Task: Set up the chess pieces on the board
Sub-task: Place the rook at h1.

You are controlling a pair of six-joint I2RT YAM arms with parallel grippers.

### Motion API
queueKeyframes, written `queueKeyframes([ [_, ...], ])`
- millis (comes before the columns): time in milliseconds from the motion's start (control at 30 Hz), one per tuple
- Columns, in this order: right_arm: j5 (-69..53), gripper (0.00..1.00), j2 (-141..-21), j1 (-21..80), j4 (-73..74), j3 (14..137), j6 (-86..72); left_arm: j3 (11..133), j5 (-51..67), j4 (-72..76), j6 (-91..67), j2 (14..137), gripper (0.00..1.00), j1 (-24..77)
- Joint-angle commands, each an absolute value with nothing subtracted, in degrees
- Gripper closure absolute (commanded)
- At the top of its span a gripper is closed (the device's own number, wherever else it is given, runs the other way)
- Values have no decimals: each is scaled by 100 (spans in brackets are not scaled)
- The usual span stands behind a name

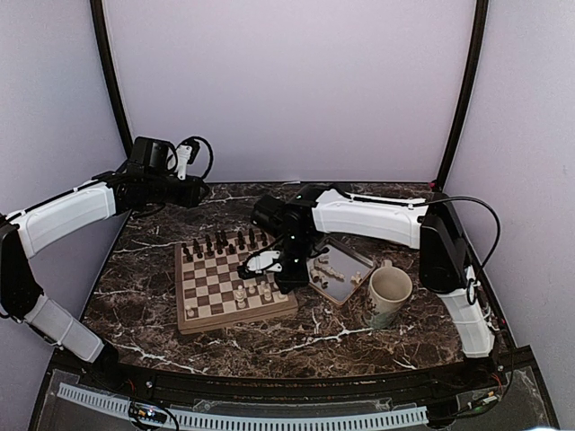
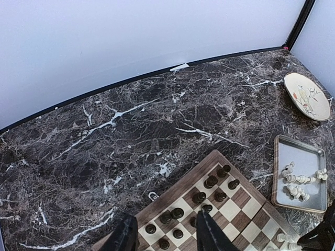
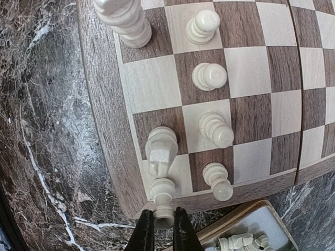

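Observation:
The board (image 1: 208, 289) lies at the table's middle, with dark chessmen (image 1: 220, 242) lined along its far side. Several cream chess pieces (image 3: 209, 76) stand near its right front corner, among them a knight (image 3: 159, 149). My right gripper (image 3: 163, 230) is shut on the top of a cream rook-like piece (image 3: 163, 201) whose base rests on the corner square. More cream pieces (image 2: 296, 184) lie in the metal tray (image 2: 301, 154). My left gripper (image 2: 167, 238) hangs open and empty above the board's far left edge, over the dark chessmen (image 2: 177, 213).
A cream mug (image 1: 388, 296) stands right of the tray (image 1: 352, 254). A decorated plate (image 2: 307, 95) sits at the back right of the table. The right arm (image 1: 359, 215) reaches across above the tray. Bare marble (image 2: 131, 130) lies behind the board.

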State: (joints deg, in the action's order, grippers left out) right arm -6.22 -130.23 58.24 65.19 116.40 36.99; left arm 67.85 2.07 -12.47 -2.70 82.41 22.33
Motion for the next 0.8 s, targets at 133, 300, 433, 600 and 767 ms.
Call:
queueKeyframes([
  [133, -536, 93, -13122, 5915, 6340, 11754, 3503, 6789, 365, -1236, -325, 8275, 60, 2197],
  [300, -557, 91, -13147, 5919, 6311, 11764, 3453, 6806, 454, -1265, -347, 8330, 60, 2195],
  [433, -567, 90, -13174, 5923, 6317, 11763, 3443, 6818, 475, -1277, -352, 8349, 60, 2197],
  [600, -597, 89, -13175, 5924, 6299, 11767, 3424, 6832, 500, -1292, -352, 8367, 60, 2196],
  [767, -571, 83, -13185, 5924, 6291, 11790, 3403, 6842, 518, -1301, -352, 8384, 60, 2192],
])
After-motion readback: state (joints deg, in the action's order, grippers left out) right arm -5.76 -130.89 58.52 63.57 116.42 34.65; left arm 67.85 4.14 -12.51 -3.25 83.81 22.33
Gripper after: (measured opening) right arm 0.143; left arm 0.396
